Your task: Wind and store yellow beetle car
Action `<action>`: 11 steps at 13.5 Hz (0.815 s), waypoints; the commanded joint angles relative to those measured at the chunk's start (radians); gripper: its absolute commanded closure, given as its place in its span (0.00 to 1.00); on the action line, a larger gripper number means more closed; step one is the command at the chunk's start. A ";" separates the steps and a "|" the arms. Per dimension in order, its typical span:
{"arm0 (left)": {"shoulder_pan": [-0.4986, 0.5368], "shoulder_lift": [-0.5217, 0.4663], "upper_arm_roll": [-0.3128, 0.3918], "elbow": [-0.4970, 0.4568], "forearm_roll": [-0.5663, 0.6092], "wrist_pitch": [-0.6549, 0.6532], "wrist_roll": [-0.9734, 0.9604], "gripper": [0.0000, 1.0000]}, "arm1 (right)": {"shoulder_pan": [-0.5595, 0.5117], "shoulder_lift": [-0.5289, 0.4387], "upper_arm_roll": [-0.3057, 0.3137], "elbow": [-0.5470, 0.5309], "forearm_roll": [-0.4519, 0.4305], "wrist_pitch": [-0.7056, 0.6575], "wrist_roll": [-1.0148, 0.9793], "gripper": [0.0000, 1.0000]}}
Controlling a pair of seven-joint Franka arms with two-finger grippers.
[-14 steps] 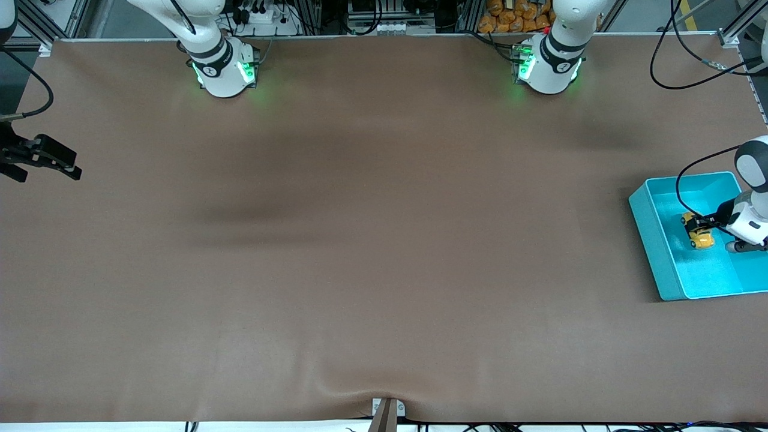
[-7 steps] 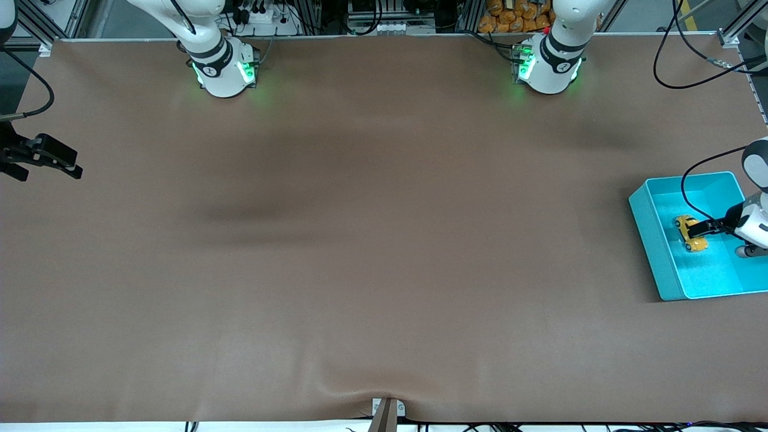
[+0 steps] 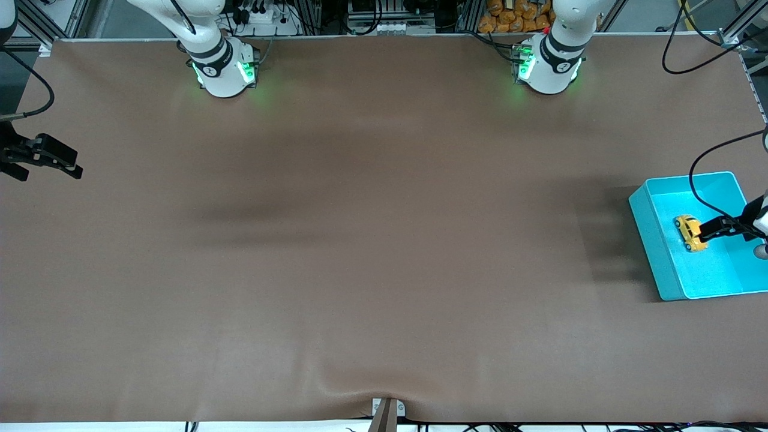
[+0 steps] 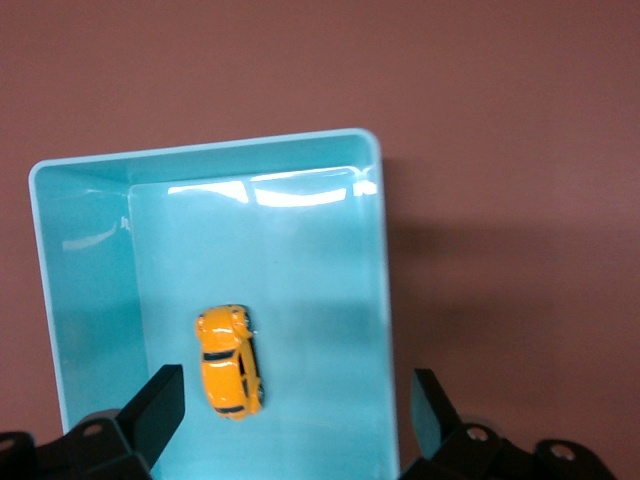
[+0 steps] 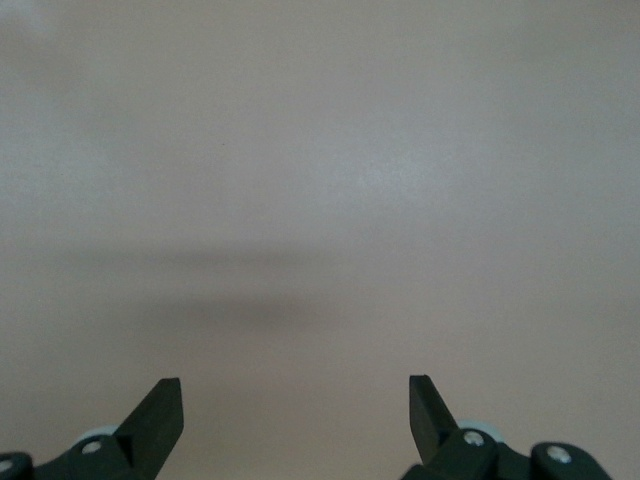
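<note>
The yellow beetle car [image 3: 688, 232] lies on its wheels on the floor of the turquoise bin [image 3: 647, 240] at the left arm's end of the table. My left gripper [image 3: 713, 230] hangs open and empty over the bin, well above the car and apart from it. In the left wrist view the car [image 4: 230, 362] sits in the bin [image 4: 384, 300] close to one finger, with my left gripper [image 4: 295, 392] spread wide above it. My right gripper [image 3: 77, 167] waits open and empty at the right arm's end of the table, over bare cloth in its wrist view [image 5: 295, 395].
A brown cloth [image 3: 384, 240] covers the table, with a small raised wrinkle at the edge nearest the front camera [image 3: 387, 393]. The two arm bases [image 3: 225, 69] [image 3: 549, 66] stand along the table's robot-side edge. A black cable [image 3: 696, 180] loops over the bin.
My left gripper has let go of the car, opened and drawn up and away toward the table's end. The car now rests in the bin. The right arm has not moved.
</note>
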 commanded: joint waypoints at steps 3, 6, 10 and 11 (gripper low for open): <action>-0.006 -0.126 -0.063 0.005 -0.074 -0.120 -0.018 0.00 | 0.003 0.006 0.000 0.020 0.010 -0.016 0.012 0.00; -0.132 -0.164 -0.031 0.090 -0.116 -0.290 -0.072 0.00 | 0.003 0.006 0.000 0.020 0.010 -0.016 0.012 0.00; -0.360 -0.189 0.116 0.219 -0.152 -0.478 -0.139 0.00 | 0.003 0.006 0.000 0.020 0.010 -0.016 0.012 0.00; -0.420 -0.205 0.176 0.232 -0.191 -0.488 -0.143 0.00 | 0.003 0.006 0.000 0.020 0.010 -0.016 0.012 0.00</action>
